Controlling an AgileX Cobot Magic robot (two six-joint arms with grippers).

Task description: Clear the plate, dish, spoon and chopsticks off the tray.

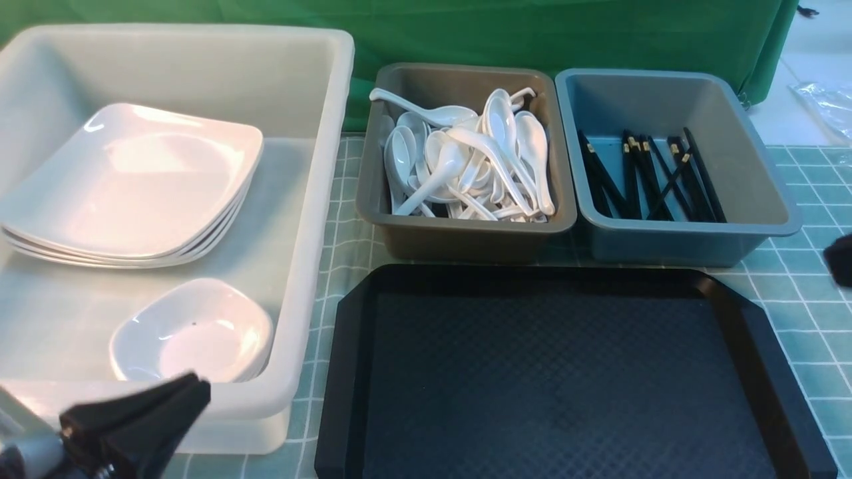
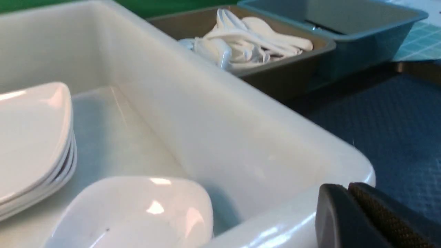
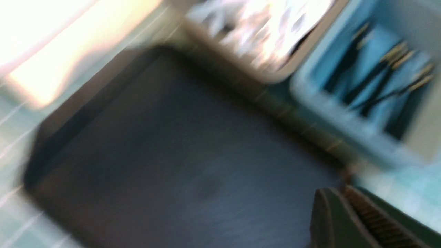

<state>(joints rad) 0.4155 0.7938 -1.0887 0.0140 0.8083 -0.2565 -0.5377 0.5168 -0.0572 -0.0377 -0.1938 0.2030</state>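
Observation:
The black tray [image 1: 552,372] lies bare at the front centre. The plate [image 1: 133,179] tops a stack inside the white tub [image 1: 313,219], and the dish [image 1: 193,329] sits in that tub's near corner. White spoons [image 1: 466,159] are heaped in the brown tub [image 1: 466,233]. Black chopsticks [image 1: 652,176] lie in the blue-grey tub [image 1: 692,236]. My left gripper [image 1: 196,386] hangs shut and empty just in front of the white tub's near rim, by the dish [image 2: 137,210]. My right gripper [image 3: 341,191] is shut with nothing in it, over the tray's right edge; only a dark bit of it shows at the front view's right border.
The three tubs stand side by side behind and left of the tray on a teal checked cloth [image 1: 812,193]. A green curtain [image 1: 532,33] closes off the back. The right wrist view is motion-blurred.

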